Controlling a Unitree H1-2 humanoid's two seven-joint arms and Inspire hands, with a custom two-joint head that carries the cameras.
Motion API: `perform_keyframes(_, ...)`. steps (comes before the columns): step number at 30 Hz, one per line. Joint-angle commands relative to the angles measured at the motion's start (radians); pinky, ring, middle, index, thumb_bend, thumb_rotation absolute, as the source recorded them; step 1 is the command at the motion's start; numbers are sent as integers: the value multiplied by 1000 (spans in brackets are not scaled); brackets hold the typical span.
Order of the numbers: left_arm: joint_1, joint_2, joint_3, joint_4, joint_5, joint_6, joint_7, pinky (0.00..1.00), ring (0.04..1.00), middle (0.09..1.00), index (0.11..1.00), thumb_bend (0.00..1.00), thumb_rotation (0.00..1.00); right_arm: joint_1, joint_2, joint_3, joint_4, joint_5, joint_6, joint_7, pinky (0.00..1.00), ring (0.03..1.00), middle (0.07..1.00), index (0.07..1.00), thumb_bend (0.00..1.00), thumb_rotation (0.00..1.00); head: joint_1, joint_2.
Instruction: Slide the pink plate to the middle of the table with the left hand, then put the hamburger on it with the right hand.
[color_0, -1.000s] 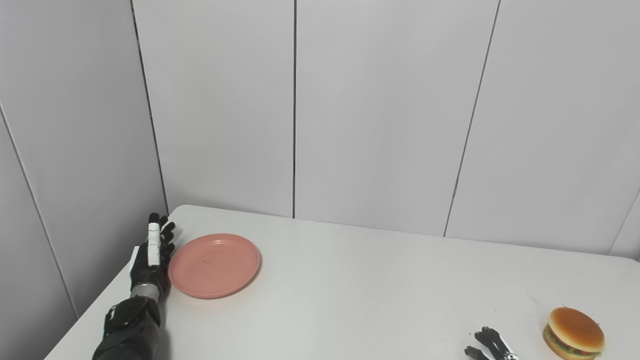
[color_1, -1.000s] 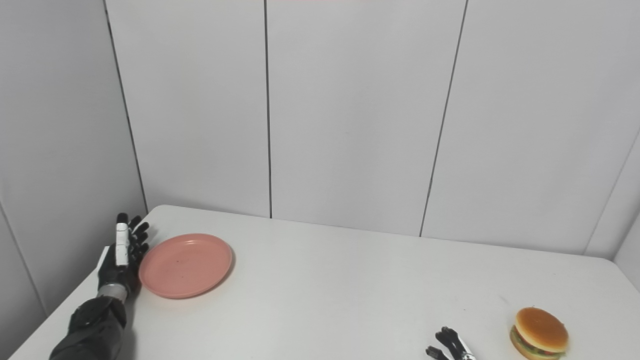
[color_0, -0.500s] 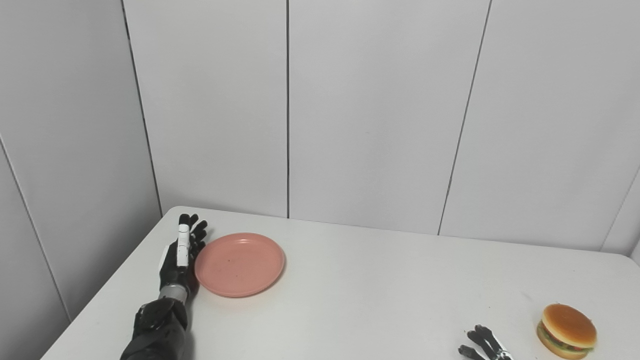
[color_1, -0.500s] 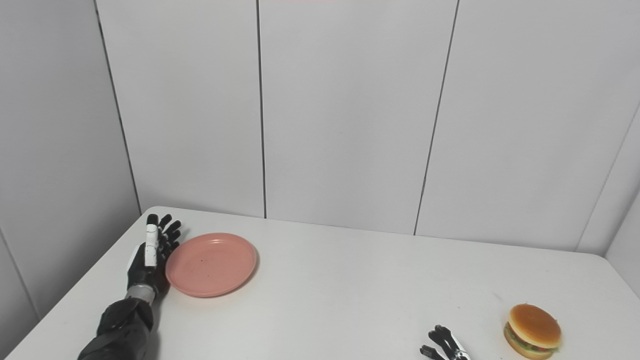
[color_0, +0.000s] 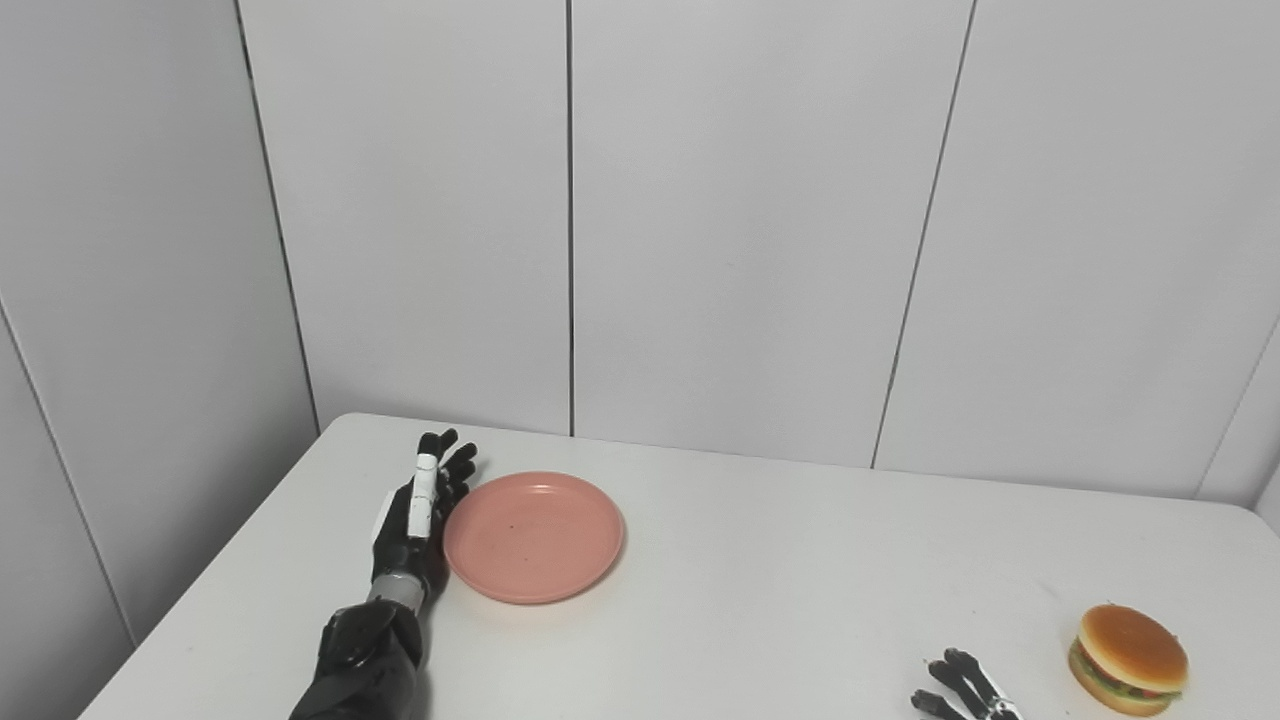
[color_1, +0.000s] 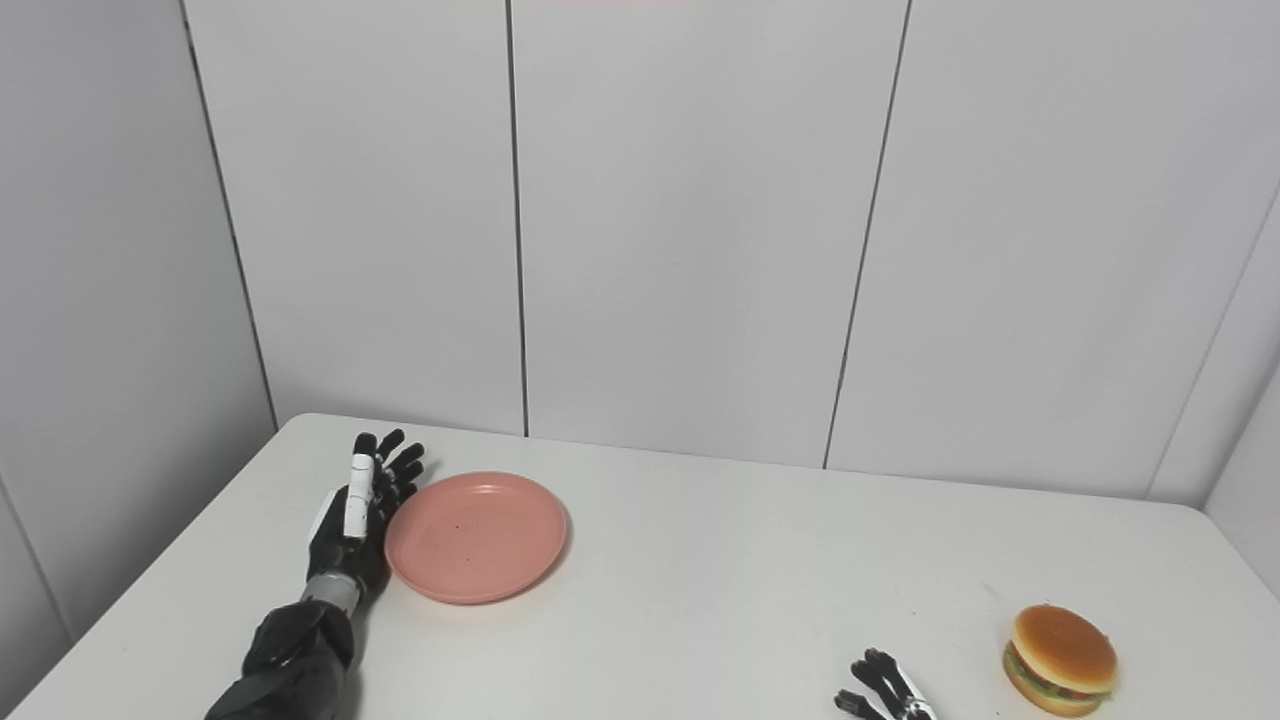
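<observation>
- Left eye view showed the left hand set edge-on against the left rim of the pink plate, its fingers straight and fanned apart, clasping nothing.
- Taking the plate as the landmark, the hand touched its left side, and the white table ran wide and bare to its right.
- Far to the right of the plate, near the table's front right corner, sat the hamburger, upright and untouched.
- Well right of the plate and just left of the hamburger, only the fingertips of the right hand rose above the bottom edge; they were spread apart and held nothing.
- Right eye view gave the same layout: the left hand pressed flat against the plate's left rim, the plate well left of the table's middle.
- Hamburger and right hand sat well right of the plate, apart from each other.
- By my reading the first step, the slide, was in hand and unfinished.
- Next move called for a steady push rightward along the tabletop, hand low against the rim so the plate would not slip past or spin, stopping at the table's middle.
</observation>
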Motion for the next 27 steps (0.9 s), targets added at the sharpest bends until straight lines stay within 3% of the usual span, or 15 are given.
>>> perform_keyframes(1,-34,-10,-16,-9,17,4,-11,979,932,890,899,962,949,-9,9,2,91,-10,93,-13,753,791,865,876,774,1000,-1,2)
perform_keyframes(9,-41,-38,-28,-23,12,25,-15,945,935,886,894,999,938,-9,14,6,84,-19,99,-14,749,789,867,875,771,1000,-11,5)
perform_keyframes(13,-42,-54,-32,-22,12,26,-16,996,937,886,906,995,923,-10,16,7,85,-19,98,-13,753,793,872,879,771,1000,-15,7)
perform_keyframes(18,-32,-77,-53,-32,37,15,9,930,908,866,890,1000,927,-9,18,9,82,-24,95,-13,751,791,871,880,768,1000,-19,11)
perform_keyframes(27,-24,-130,-68,-47,48,24,0,937,921,867,873,1000,907,-6,26,14,75,-39,101,-25,735,785,871,880,781,1000,-29,18)
